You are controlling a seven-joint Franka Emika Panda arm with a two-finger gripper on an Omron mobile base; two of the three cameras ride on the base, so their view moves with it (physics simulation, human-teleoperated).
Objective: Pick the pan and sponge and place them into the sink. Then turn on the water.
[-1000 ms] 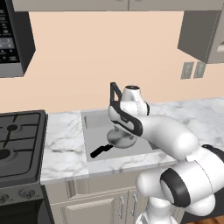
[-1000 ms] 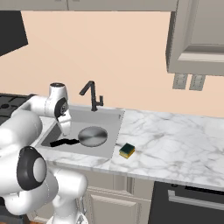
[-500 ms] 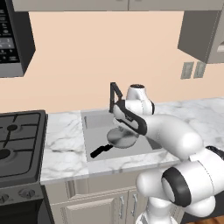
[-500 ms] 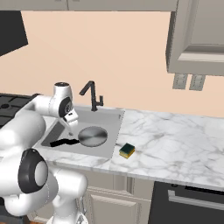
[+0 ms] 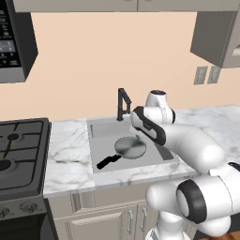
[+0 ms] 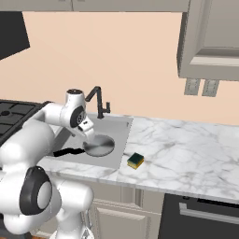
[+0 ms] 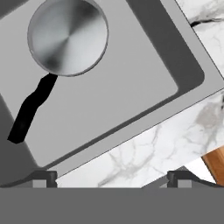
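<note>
The arm (image 5: 187, 145) is glossy white with rounded segments, dark grey joint rings and small dark finger tips (image 7: 43, 177).

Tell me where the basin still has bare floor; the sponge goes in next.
The sink floor beside the pan, away from its black handle, is bare. The pan's end is crowded. The sponge sits on the marble counter.

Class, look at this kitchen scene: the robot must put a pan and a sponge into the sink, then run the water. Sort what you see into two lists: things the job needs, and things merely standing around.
Needed for the job:
pan, lying in the sink
sponge, on the counter right of the basin
sink
faucet
gripper, open

Merely around:
stove
wall cabinets
wall outlets
</note>
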